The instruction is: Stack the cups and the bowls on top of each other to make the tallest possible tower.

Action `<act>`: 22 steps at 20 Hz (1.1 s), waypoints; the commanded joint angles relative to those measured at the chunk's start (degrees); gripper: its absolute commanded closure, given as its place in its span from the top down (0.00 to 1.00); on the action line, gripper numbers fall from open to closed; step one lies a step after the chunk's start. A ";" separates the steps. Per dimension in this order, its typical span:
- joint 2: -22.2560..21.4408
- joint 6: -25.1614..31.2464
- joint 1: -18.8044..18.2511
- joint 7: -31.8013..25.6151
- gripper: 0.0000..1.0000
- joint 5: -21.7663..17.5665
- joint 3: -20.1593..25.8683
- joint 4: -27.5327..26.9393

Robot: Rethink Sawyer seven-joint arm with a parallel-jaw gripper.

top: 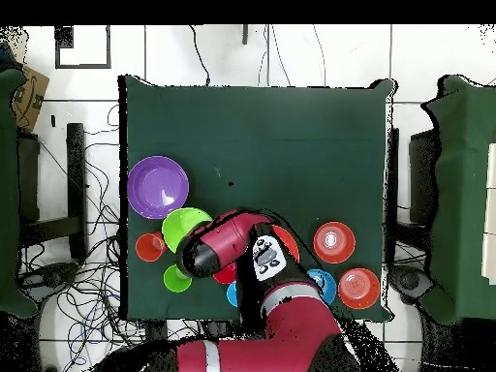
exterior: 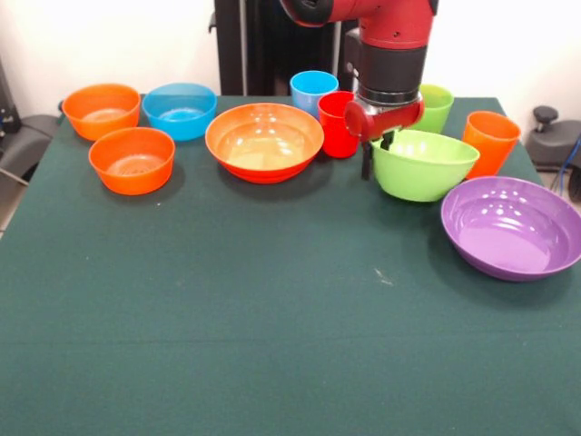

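The gripper point(exterior: 379, 154) straddles the rim of the large lime green bowl point(exterior: 427, 168), one finger inside, one outside; whether they pinch the rim cannot be told, and no writing is readable.

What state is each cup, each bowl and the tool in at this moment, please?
Large lime green plastic bowl: tilted, unstacked, tool at its rim.
Large orange-red bowl: upright, empty.
Large purple bowl: upright, empty.
Small bowls: upright, separate.
Cups: upright, unstacked.
Tool: lowered; opening unclear.

The red and black arm point(exterior: 390, 45) reaches down toward the table's far right part, wrist vertical, and the gripper point(exterior: 377, 150) hangs low, one dark finger point(exterior: 367, 163) pointing straight down.
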 commanded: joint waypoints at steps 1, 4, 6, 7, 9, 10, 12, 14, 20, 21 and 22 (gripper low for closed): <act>4.94 -0.58 2.91 6.92 0.00 1.21 -0.38 -2.73; 5.23 -0.54 4.43 7.23 1.00 2.35 -0.73 -3.04; 5.49 0.19 4.72 7.06 1.00 2.67 -0.47 -3.73; 5.54 0.13 5.41 7.41 1.00 2.95 -0.65 -3.80; 5.76 0.25 6.20 7.61 1.00 3.45 -0.76 -4.30; 5.77 -0.08 7.07 8.22 1.00 3.68 -1.09 -4.42; 5.63 -0.56 3.72 6.20 1.00 2.95 -0.91 -4.14; 5.57 -1.01 1.69 5.00 1.00 2.56 -0.94 -3.98; 5.98 -1.02 2.07 5.17 1.00 2.59 -0.73 -4.34; 5.94 -0.78 2.12 5.05 1.00 2.54 -0.71 -4.26; 5.98 -0.88 2.11 5.05 1.00 2.46 -0.68 -4.27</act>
